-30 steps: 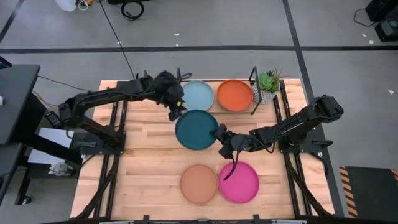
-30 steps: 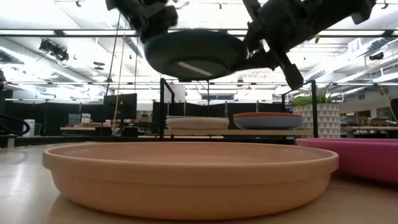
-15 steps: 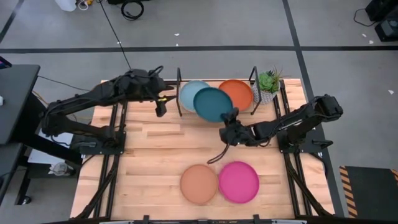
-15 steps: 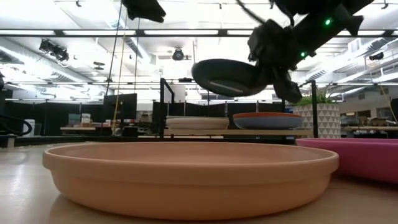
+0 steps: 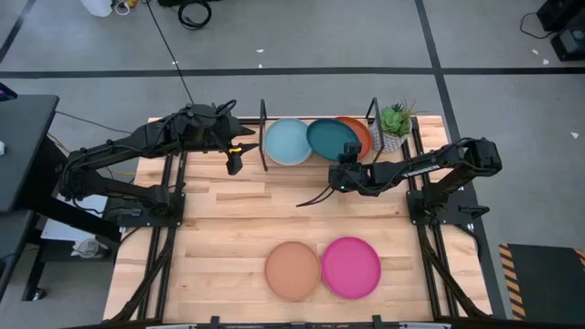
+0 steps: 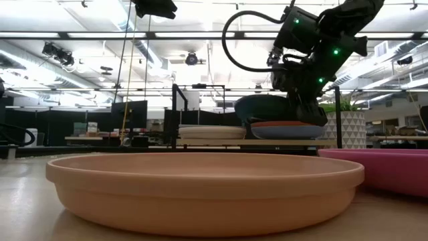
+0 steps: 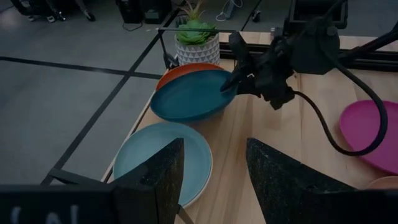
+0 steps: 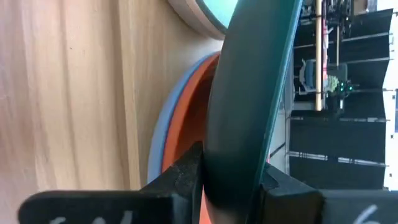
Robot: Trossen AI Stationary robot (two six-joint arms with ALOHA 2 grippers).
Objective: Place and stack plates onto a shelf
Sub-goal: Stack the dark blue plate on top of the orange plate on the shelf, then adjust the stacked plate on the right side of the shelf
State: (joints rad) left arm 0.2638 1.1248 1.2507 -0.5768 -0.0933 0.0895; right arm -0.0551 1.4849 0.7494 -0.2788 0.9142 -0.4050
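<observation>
Right gripper (image 5: 345, 163) pinches the near rim of the teal plate (image 5: 329, 140), jaws clamped on the edge as the right wrist view shows. The plate hangs just above the orange plate (image 5: 361, 133), which sits on a blue plate (image 8: 163, 134) in the right bay of the shelf (image 5: 263, 123); in the low view the teal one rides slightly over the orange rim, tilted a little, seemingly not seated yet. Key relation: the teal plate lies out ahead of the jaws toward the desk's back edge, offset a bit toward the left bay, so it overlaps the orange one only partly. The next move probably needs a small shift rightward, then a drop. The light blue plate (image 5: 288, 142) fills the left bay. Left gripper (image 5: 234, 157) waits beside the shelf's left post, jaws spread, holding nothing. The peach plate (image 5: 292, 270) and pink plate (image 5: 350, 267) lie touching on the desk (image 5: 219, 228) at the front, nearer the right arm.
</observation>
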